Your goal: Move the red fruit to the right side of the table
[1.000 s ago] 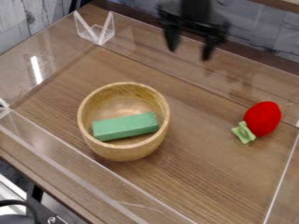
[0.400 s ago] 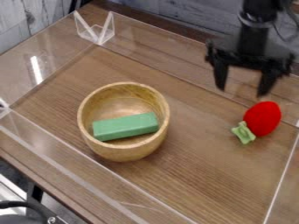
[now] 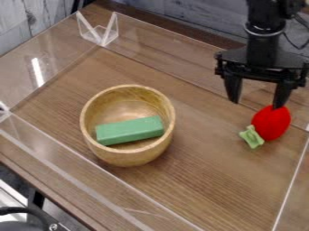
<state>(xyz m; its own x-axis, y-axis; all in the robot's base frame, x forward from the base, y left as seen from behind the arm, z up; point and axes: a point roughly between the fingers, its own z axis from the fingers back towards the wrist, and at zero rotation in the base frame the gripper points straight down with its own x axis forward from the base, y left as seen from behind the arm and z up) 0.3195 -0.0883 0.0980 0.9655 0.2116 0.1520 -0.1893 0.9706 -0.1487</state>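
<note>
No readable text, label, brand, number or sign shows anywhere.

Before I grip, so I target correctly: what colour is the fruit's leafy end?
Green, clearest in the camera view.

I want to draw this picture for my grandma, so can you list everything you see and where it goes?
Brown wood-grain tabletop: one, brown, under everything
Round wooden bowl: one, light tan, on the left part of the table
Rectangular block: one, green, inside the bowl
Rounded toy fruit: one, red with a green leafy end, on the right part of the table
Clear plastic walls: low, see-through, along the table's edges
Black cables: several, black, bottom left corner
Robot gripper: one, black and grey, jaws open, above and beside the fruit
</note>
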